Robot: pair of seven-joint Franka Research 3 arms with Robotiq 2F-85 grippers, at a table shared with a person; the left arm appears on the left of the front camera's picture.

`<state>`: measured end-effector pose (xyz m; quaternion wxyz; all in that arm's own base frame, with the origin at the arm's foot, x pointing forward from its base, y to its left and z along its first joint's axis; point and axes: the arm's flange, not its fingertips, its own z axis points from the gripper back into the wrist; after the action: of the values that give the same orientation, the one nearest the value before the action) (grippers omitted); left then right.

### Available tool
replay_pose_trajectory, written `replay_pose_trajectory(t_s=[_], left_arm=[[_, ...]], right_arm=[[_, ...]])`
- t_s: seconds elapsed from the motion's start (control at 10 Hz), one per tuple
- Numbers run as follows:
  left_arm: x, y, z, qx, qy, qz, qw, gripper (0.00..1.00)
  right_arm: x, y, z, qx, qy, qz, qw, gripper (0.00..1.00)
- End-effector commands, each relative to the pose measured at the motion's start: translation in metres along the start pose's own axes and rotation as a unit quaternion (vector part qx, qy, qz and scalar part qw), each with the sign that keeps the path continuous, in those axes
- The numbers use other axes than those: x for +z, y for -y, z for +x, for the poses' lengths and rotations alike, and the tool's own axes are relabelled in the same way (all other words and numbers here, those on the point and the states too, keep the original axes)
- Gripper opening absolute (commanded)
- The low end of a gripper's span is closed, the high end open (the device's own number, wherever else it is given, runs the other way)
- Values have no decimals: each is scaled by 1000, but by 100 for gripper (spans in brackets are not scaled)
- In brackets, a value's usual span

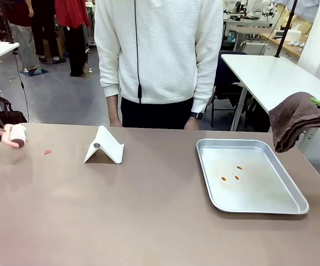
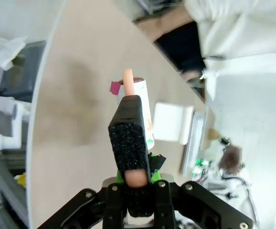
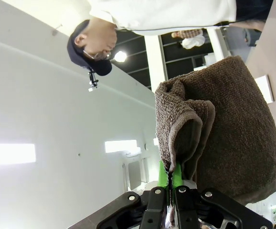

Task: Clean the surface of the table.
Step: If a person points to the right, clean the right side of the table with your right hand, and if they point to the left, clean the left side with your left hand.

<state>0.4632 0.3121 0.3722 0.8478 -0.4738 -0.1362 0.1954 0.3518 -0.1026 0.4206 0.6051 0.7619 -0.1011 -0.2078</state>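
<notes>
Bench (image 1: pixel 149 221): brown matte top, runs the full width of the front view, w/ a person (image 1: pixel 160 50) in a white sweater standing at its far edge, arms down.

L jaws: closed on the pink handle of a lint roller (image 1: pixel 17 134), at the bench's left edge towards the far-left corner. In the left wrist view the black finger pad (image 2: pixel 128 143) is clamped on the handle. The roller (image 2: pixel 145 107) points out over the bench top (image 2: pixel 76 81), white body w/ dark red end. Can't tell if the roll touches the surface.

Small red scrap (image 1: pixel 47 151) lies on the bench just right of the roller, apart from it. It shows magenta in the wrist view (image 2: pixel 115 87).

White folded stand (image 1: pixel 104 147) sits left of centre, nearer the far edge, like a little tent.

Silver tray (image 1: pixel 293 208) lies flat on the right half, near the right edge. Three small orange bits (image 1: pixel 236 177) sit inside it, towards its left-middle.

R jaws: closed on a brown towel (image 1: pixel 295 119), by the bench's right edge at the far-right corner. The towel hangs in folds, w/ its lower end near the tray's far-right corner; can't tell whether it touches. In the right wrist view the green pads (image 3: pixel 163 179) pinch a fold of the towel (image 3: pixel 228 138), the rest bunched in front of them.
</notes>
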Motion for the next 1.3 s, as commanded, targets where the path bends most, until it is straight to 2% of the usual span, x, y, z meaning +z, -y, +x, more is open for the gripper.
replay_pose_trajectory(t_s=[0.0, 0.1, 0.2, 0.3, 0.4, 0.5, 1.2], left_arm=[[29, -4, 26, 52, 18, -127, 990, 21], [44, -7, 28, 57, 17, -174, 983, 21], [73, -5, 17, 48, -35, -278, 959, 21], [74, -5, 16, 43, -38, -284, 957, 21], [74, -5, 16, 43, -38, -284, 957, 21], [44, -6, 16, 40, 1, -150, 988, 21], [39, -9, 24, 42, 3, -150, 988, 21]], right_arm=[[1, -2, -2, 6, -6, 7, 1000, 0], [1, -2, -2, 6, -6, 7, 1000, 0], [1, -2, -2, 6, -6, 7, 1000, 0], [1, -2, -2, 6, -6, 7, 1000, 0], [1, -2, -2, 6, -6, 7, 1000, 0], [1, -2, -2, 6, -6, 7, 1000, 0], [1, -2, -2, 6, -6, 7, 1000, 0]])
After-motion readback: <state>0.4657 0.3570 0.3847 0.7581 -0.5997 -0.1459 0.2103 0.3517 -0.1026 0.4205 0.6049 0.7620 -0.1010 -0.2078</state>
